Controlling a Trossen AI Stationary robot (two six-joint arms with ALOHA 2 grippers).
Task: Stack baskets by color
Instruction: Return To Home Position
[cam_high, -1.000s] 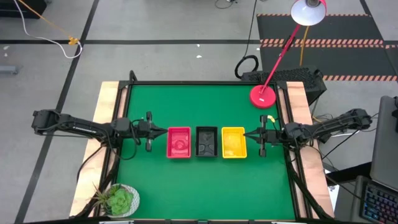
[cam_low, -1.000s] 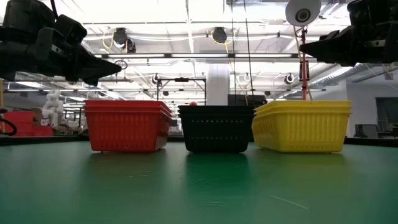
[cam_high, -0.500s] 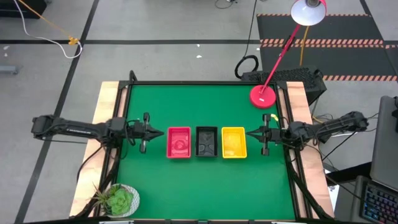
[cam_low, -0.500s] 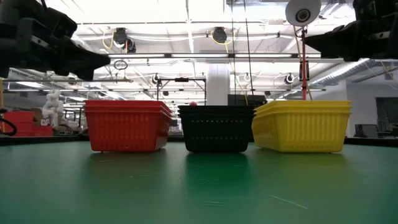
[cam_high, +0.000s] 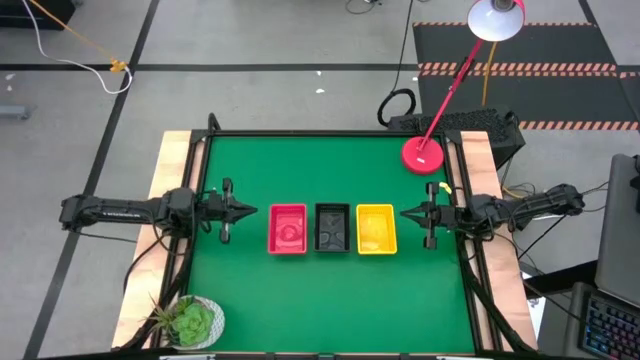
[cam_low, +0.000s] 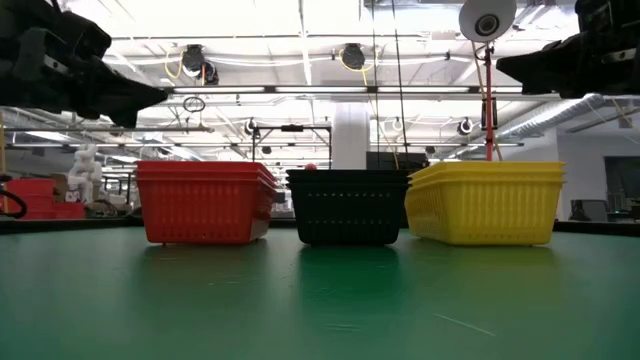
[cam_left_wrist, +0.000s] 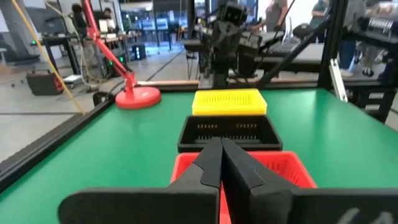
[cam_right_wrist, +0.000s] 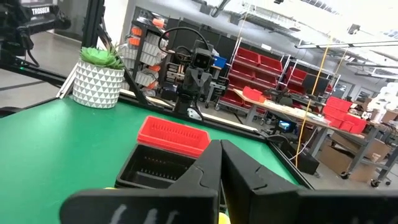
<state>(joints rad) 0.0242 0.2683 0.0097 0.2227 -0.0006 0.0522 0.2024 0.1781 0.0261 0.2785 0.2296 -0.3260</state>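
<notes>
3 basket stacks (cam_high: 332, 228) sit between left gripper (cam_high: 251, 211) and right gripper (cam_high: 404, 213).

Robotics lab or workshop: bright ceiling lights (cam_low: 302, 25), far shelves of red bins (cam_right_wrist: 261, 65), hazard-striped floor mat (cam_high: 520, 68), grey concrete floor (cam_high: 250, 40).

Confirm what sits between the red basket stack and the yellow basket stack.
Only the stack of black latticed plastic baskets stands between the red latticed plastic basket stack and the yellow latticed plastic basket stack. The high and low views both show it.
</notes>
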